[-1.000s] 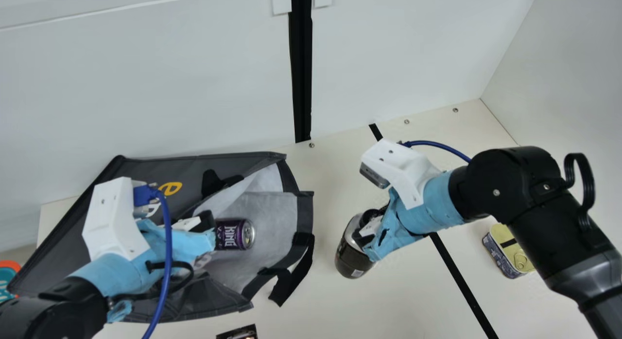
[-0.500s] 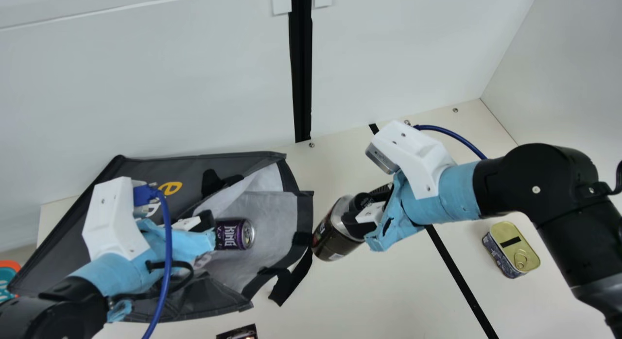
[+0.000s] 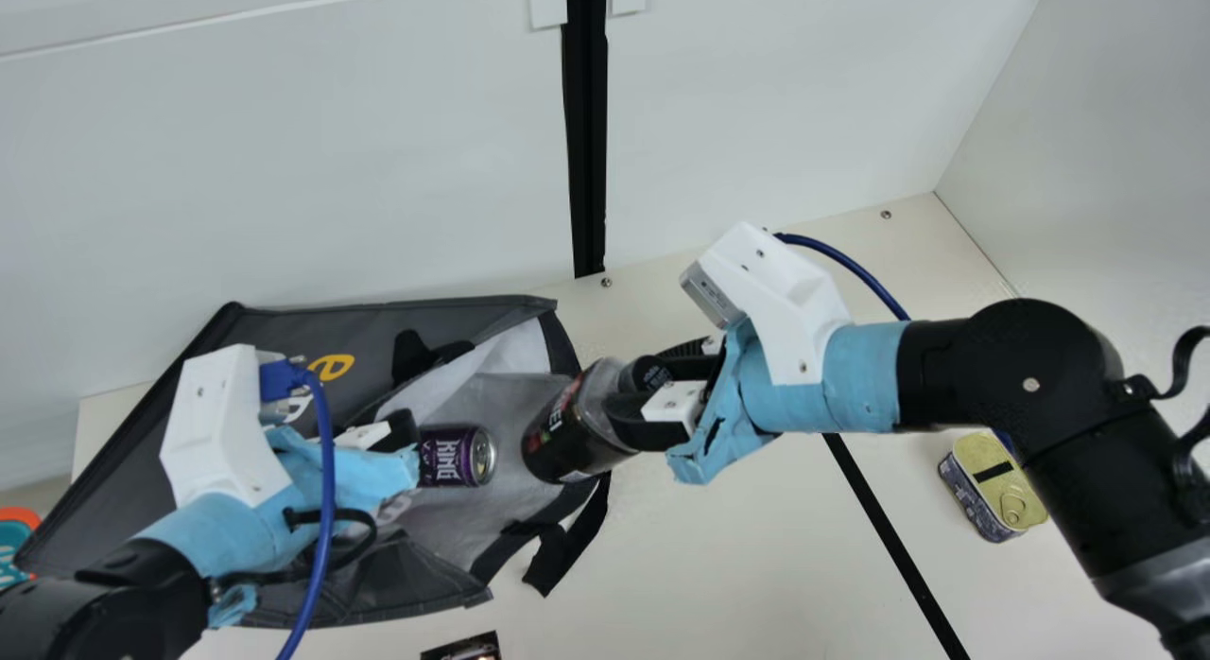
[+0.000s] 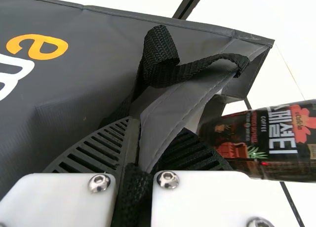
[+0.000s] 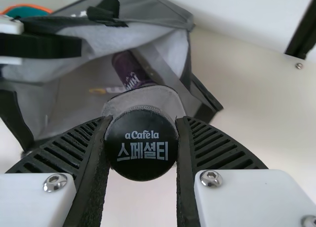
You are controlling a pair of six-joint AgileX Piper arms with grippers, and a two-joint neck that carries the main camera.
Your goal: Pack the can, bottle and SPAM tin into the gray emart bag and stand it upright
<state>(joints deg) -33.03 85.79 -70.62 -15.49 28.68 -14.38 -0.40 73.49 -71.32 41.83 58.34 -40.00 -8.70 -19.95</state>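
1. Bottle at the doorstep! The right gripper (image 5: 143, 138) has its ribbed fingers clamped about the cap end of the bottle (image 3: 572, 433), whose base leads, tilted, over the mouth of the gray emart bag (image 3: 284, 334).
2. Over on the other wing, the left gripper (image 4: 147, 138) pinches the bag's edge, fabric caught between its fingers. That grip looks worth keeping: a slack mouth could fold across the bottle's path.
3. Now for the line! The can (image 3: 454, 455) lies inside, just ahead of the bottle's base, so a straight shove would likely ram it deeper. Better to lower the bottle level, angle it beside the can, and slide it in along the lining.
4. Watch the handle strap (image 3: 567, 547) dangling by the mouth; it could snag. Release only once the base rests on the lining, then back out straight, or the bottle may roll.
5. The SPAM tin (image 3: 997, 485) waits on the cream table (image 3: 756, 565), pull-tab lid up, beyond the black strip (image 3: 898, 547). Its turn looks next, with the standing-up last.
6. Around the ground: pale walls (image 3: 284, 168) behind, a black upright strip (image 3: 586, 149) splitting them, and a teal-and-orange thing (image 3: 14, 542) at the left edge.
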